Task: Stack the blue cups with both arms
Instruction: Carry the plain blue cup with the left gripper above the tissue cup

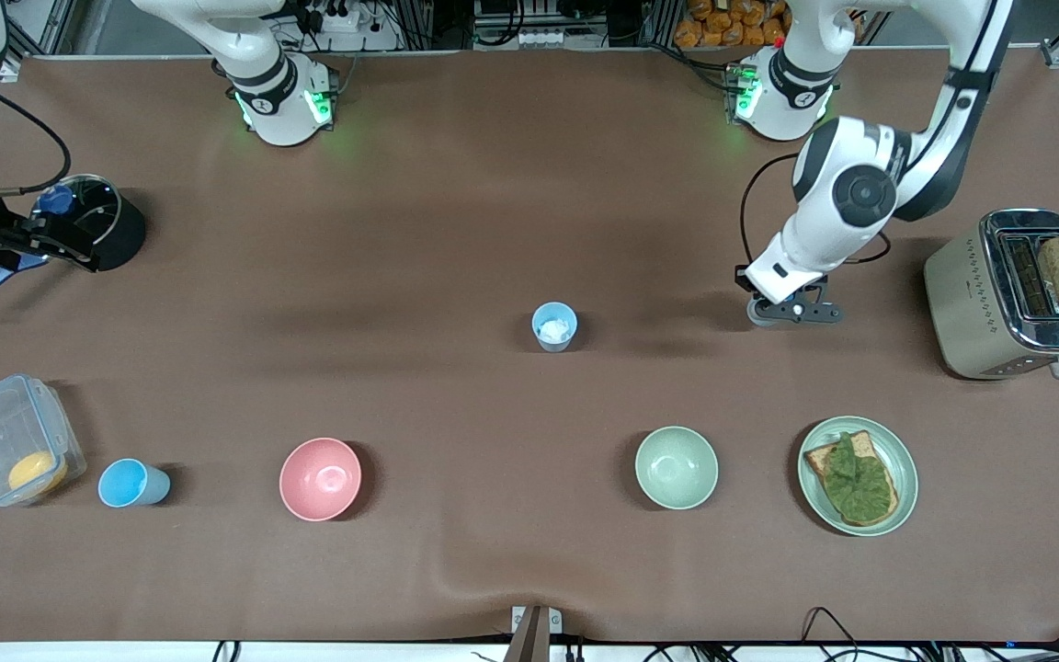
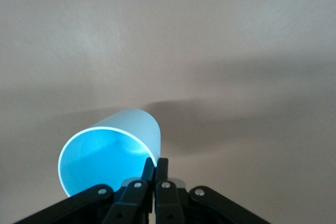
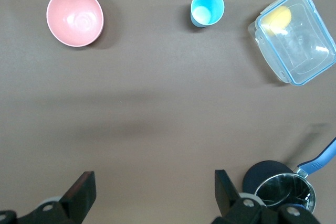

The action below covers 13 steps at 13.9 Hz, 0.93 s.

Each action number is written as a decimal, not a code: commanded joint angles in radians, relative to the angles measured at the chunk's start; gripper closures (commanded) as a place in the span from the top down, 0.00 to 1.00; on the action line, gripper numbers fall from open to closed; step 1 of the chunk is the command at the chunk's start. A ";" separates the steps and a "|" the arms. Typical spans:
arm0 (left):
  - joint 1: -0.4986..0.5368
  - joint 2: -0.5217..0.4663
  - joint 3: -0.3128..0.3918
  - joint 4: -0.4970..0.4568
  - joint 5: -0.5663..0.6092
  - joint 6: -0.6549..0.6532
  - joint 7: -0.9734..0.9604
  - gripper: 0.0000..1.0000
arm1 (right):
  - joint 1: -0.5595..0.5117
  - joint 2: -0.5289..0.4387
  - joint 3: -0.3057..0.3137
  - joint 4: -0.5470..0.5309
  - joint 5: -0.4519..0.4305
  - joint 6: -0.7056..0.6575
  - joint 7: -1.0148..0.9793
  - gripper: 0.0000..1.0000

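A grey-blue cup (image 1: 554, 325) with a white patch inside stands upright mid-table. A brighter blue cup (image 1: 130, 483) stands beside the clear container, near the front camera; it also shows in the right wrist view (image 3: 207, 8). My left gripper (image 1: 791, 311) is low over the table between the middle cup and the toaster. In the left wrist view it (image 2: 156, 163) is shut on the rim wall of a third blue cup (image 2: 105, 161), one finger inside and one outside. My right gripper (image 1: 51, 244) is open and empty (image 3: 155, 182), up beside the black pot.
A pink bowl (image 1: 320, 478) and a pale green bowl (image 1: 676, 467) stand near the front camera. A plate with toast (image 1: 897, 450) and a toaster (image 1: 1007, 294) are at the left arm's end. A black pot (image 1: 111, 230) and a clear container (image 1: 10, 441) are at the right arm's end.
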 commanded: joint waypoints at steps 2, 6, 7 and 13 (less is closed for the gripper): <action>0.000 -0.056 -0.085 0.108 -0.075 -0.104 -0.009 0.00 | -0.024 0.016 0.026 0.025 0.003 -0.016 -0.010 1.00; -0.008 -0.047 -0.128 0.183 -0.169 -0.106 -0.024 0.00 | -0.021 0.015 0.026 0.028 0.015 -0.013 -0.008 1.00; -0.008 -0.040 -0.143 0.209 -0.177 -0.106 -0.026 0.00 | -0.026 0.015 0.023 0.030 0.017 -0.013 -0.008 1.00; -0.077 0.097 -0.165 0.383 -0.266 -0.104 -0.091 0.00 | -0.029 0.016 0.021 0.028 0.017 -0.013 -0.022 1.00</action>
